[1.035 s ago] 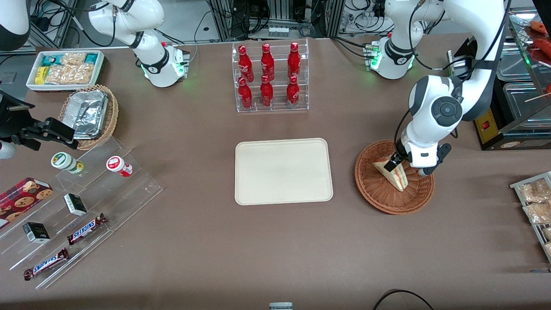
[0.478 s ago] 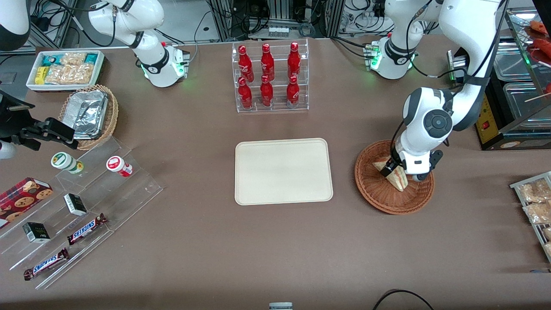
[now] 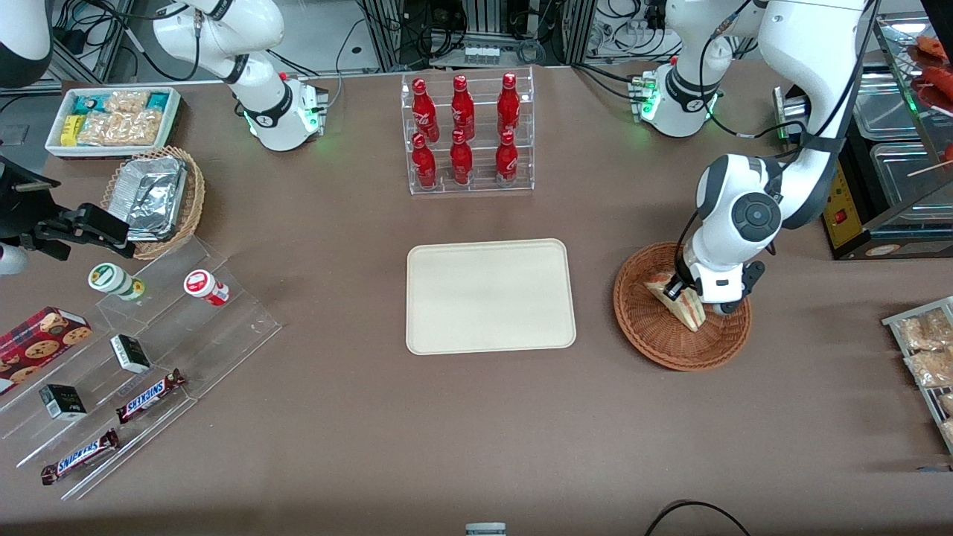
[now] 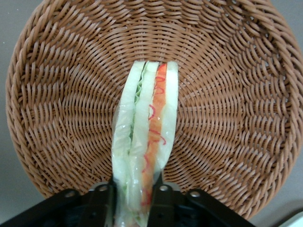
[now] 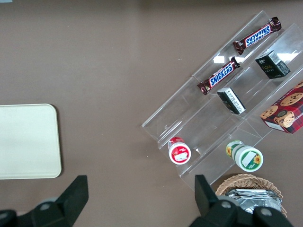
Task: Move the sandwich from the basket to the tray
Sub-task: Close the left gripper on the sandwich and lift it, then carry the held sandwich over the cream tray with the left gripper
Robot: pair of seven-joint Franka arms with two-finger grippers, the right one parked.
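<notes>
grip: gripper [image 4: 133, 198] was clamped across the thick end of the sandwich [image 4: 144, 142], one finger [image 4: 102, 201] pressed on each bread face – down inside the basket [image 3: 655, 339].

sandwich: stood on edge in the basket, red and green filling facing up at the wrist camera, wrapped in clear film; sat nearer the basket's far rim than its near one in the front view.

lift: not yet judged to have happened – wedge [image 3: 679, 300] looked to be touching the weave; clearance could not be confirmed from either view.

tray: tray [image 3: 490, 296] sat mid-table toward the parked arm's end from the basket, near it but not touching; nothing on it.

done: reach and grasp, as far as could be judged.

left: lift clear of the rim, carry sideways to the tray, set down, release.

hidden: fingertips and the wedge's gripped end were cut off at the wrist frame edge; in the front view the arm's wrist covered the gripper and part of the sandwich.

unclear: depth of the fingers' bite, and whether the film wrap was bunched under the pads – could not be told.
</notes>
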